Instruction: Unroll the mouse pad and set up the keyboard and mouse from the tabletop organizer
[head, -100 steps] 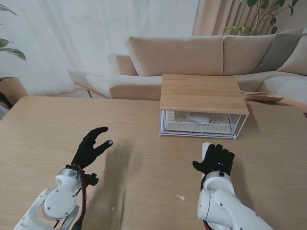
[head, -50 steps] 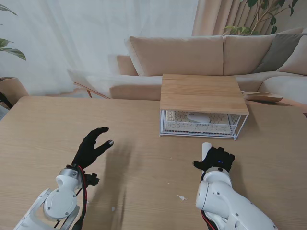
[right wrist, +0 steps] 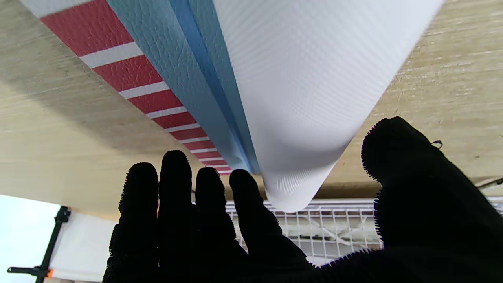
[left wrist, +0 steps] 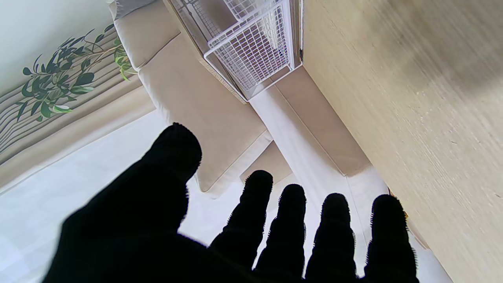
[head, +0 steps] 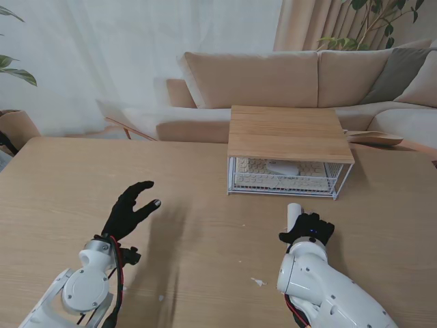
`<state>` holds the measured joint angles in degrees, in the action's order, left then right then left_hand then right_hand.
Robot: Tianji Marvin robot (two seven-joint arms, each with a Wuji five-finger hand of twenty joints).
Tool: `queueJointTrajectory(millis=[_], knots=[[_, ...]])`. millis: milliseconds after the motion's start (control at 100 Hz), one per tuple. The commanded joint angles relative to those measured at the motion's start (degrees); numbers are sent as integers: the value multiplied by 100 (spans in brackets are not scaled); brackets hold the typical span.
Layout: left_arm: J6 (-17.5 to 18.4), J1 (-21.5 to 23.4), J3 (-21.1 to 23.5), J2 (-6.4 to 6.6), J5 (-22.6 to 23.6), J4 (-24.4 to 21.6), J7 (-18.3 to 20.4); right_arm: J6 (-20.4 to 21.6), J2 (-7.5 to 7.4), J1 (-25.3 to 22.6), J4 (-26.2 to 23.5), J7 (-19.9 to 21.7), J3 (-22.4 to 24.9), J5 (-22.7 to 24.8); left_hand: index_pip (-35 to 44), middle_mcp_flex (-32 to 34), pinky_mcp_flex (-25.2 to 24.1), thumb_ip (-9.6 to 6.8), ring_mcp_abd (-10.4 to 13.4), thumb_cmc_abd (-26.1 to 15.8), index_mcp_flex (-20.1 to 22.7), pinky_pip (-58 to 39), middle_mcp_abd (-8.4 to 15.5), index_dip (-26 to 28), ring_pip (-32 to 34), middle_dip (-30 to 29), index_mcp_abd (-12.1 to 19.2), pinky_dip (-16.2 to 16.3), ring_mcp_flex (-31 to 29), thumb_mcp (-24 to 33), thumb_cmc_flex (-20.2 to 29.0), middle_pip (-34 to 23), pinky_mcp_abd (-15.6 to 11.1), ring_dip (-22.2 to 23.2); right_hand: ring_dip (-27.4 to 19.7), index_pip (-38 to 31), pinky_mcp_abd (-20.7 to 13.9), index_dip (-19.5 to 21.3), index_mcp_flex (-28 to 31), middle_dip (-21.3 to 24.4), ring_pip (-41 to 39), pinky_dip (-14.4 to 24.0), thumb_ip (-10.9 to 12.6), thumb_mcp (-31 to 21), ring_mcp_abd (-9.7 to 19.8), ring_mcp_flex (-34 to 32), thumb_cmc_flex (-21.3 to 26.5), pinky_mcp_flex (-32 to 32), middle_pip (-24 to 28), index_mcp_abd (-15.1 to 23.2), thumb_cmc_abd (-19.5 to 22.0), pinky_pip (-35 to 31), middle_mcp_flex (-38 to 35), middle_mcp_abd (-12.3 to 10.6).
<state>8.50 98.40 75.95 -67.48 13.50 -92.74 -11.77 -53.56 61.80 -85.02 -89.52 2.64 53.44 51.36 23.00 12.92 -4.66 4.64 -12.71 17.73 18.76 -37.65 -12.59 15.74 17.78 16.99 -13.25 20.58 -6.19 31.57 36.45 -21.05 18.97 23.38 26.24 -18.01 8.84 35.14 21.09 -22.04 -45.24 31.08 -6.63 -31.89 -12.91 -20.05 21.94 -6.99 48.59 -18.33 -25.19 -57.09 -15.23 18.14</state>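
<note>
The rolled mouse pad lay on the table at five o'clock, under the right hand, whose fingers curved loosely around it. The left hand hovered at eight o'clock, fingers spread wide, holding nothing. The keyboard and mouse sat in the organizer at three o'clock.

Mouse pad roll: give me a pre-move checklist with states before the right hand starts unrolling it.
1. Right hand at the mouse pad roll: ok, thumb and fingers flank it.
2. Firm grip on the roll: cannot tell.
3. Loose edge freed: ok, a red-striped and blue flap shows beside the roll.
4. Left hand out of the way: ok, open and holding nothing.
5. Keyboard and mouse in the organizer: ok, under its wooden top.
6. Bare table to the roll's left: ok.
</note>
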Motion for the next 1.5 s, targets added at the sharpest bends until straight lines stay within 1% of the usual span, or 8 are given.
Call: queueJointTrajectory(millis=[0, 390, 640, 790, 870, 970, 1150, 1490], knots=[[-16, -1, -4, -23, 1, 8, 72, -38, 38, 29, 50, 66, -40, -64, -82, -122, -30, -197, 65, -99, -161, 185, 166, -63, -89, -64, 35, 102, 140, -63, -54, 61, 3, 112, 82, -21, -121, 20, 27, -68, -118, -102, 255, 22, -94, -119, 98, -22, 205, -95, -148, -237, -91, 60], [-47, -1, -16, -38, -88, 0, 54, -171, 82, 233, 373, -52, -324, -261, -80, -122, -28, -197, 61, -101, -163, 197, 165, -63, -93, -64, 27, 124, 142, -54, -53, 61, 3, 116, 274, -390, -92, -28, 330, -199, -495, 9, 204, -849, -30, -510, 214, -223, 466, 106, -372, -641, -525, -30], [-81, -12, -44, -38, -90, 4, 61, -305, 98, 362, 541, -95, -486, -331, -78, -122, -27, -197, 69, -102, -162, 202, 167, -62, -94, -63, 26, 134, 139, -52, -49, 58, 3, 120, 643, -1209, 30, 224, 784, -772, -1297, 445, 206, -1583, 94, -1204, 792, -568, 1025, 449, -454, -1210, -1267, -218], [-156, 28, -42, -70, -339, -72, 50, -372, 130, 424, 663, -175, -569, -391, -76, -123, -39, -198, 69, -104, -162, 216, 162, -61, -102, -64, 28, 135, 150, -46, -40, 62, -6, 117, 774, -1855, 177, 440, 1336, -1079, -1757, 706, 228, -2025, 181, -2028, 1242, -1132, 1183, 741, -514, -1582, -2102, -376], [-167, 29, -38, -72, -347, -76, 48, -345, 166, 414, 714, -266, -560, -420, -71, -117, -35, -197, 63, -98, -147, 230, 169, -60, -103, -64, 25, 133, 143, -47, -37, 60, -5, 117, 806, -2826, 207, -117, 1400, -1233, -2019, 915, -283, -2148, 249, -2567, 1680, -1565, 1239, 1018, -831, -1814, -2664, -507], [-184, 35, -40, -73, -344, -93, 43, -270, 214, 383, 759, -420, -515, -397, -74, -121, -33, -196, 58, -105, -139, 240, 164, -62, -105, -63, 22, 143, 143, -49, -33, 59, -2, 119, 943, -3713, 240, -337, 1499, -1288, -2360, 1090, -403, -2249, 317, -3026, 2132, -1911, 1407, 1263, -1063, -2129, -3198, -557], [-219, 38, -71, -63, -310, -108, 68, -103, 328, 192, 727, -809, -232, -393, -78, -120, -31, -196, 66, -105, -129, 250, 161, -64, -103, -56, 16, 159, 141, -51, -34, 46, -2, 122, 937, -4000, 477, -506, 2240, -1329, -2515, 1162, -436, -2552, 237, -3792, 2415, -2506, 1332, 1329, -1296, -2388, -4055, -488], [-247, 197, -70, -28, -198, -324, 133, 646, 644, -782, -131, -2036, 839, -665, -85, -103, -28, -196, 54, -105, -77, 264, 117, -69, -91, -37, -6, 183, 134, -50, -33, 9, -2, 132, 986, -4012, 649, -373, 2390, -1484, -2654, 1218, -466, -2906, 161, -4072, 2477, -2726, 1295, 1069, -1520, -2512, -4289, -265]])
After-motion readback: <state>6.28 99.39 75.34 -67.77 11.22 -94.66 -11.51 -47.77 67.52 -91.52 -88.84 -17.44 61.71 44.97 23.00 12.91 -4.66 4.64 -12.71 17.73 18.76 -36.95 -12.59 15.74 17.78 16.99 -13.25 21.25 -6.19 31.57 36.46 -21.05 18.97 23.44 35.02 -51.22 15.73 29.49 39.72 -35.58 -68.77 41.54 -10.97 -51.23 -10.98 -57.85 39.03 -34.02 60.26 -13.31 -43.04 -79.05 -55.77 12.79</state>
